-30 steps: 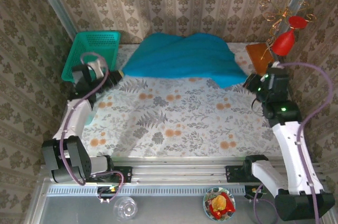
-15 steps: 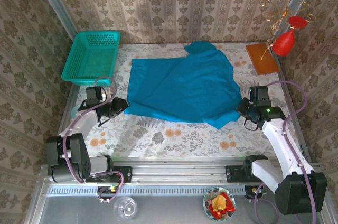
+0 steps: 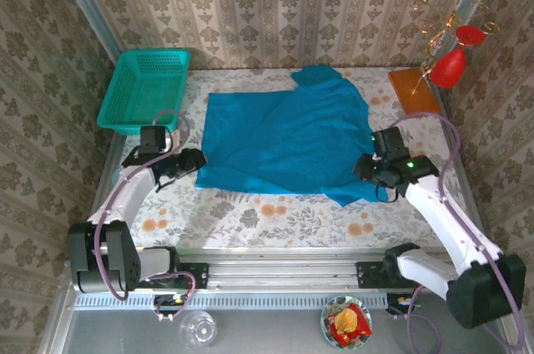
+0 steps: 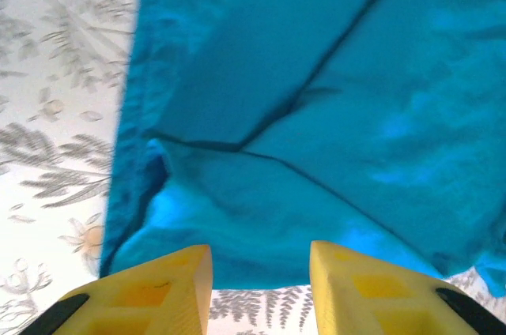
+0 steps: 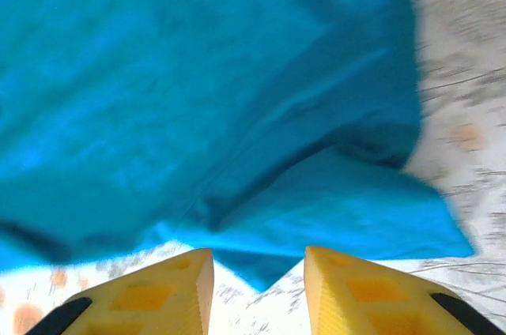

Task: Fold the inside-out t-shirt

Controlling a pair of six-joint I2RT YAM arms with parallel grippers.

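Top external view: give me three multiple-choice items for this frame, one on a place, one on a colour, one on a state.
1. Where is the teal mesh basket?
A. at the far left corner of the table
B. at the near right corner
C. on top of the shirt

2. What colour is the flat slab at the far right?
A. green
B. white
C. orange

3. How does the t-shirt lie?
A. balled up
B. spread out on the table
C. draped over the basket

Key:
1 A, the basket sits at the far left, apart from the cloth.
2 C, the slab is plainly orange against the flowered tablecloth.
3 B, the cloth lies low and wide across the middle, with a few creases.
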